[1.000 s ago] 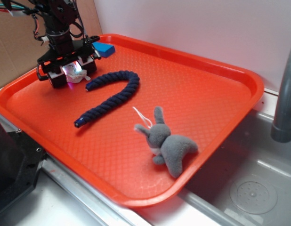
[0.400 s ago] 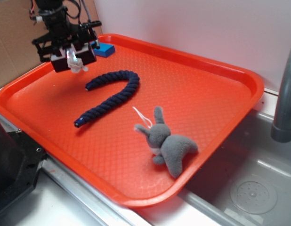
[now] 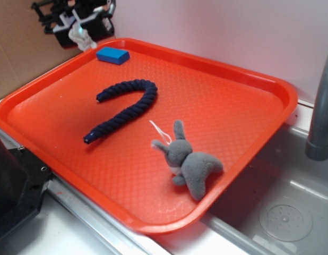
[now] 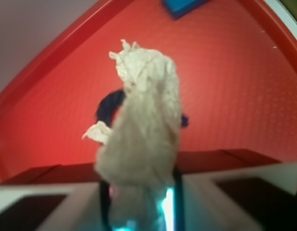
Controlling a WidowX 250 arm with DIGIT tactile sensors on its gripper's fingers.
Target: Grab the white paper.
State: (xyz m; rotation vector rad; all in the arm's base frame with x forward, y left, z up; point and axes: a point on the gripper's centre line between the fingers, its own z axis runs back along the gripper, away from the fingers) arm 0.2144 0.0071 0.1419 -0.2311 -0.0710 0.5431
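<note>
since the earlier frame the gripper (image 3: 79,29) rose above the far-left tray (image 3: 270,87) corner, jaws clamping the white paper (image 4: 141,139).

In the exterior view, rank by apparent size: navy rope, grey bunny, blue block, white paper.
1. Navy rope, longest.
2. Grey bunny, shorter but bulkier.
3. Blue block and white paper look alike; the paper hangs partly hidden in the gripper, so no ranking.
</note>
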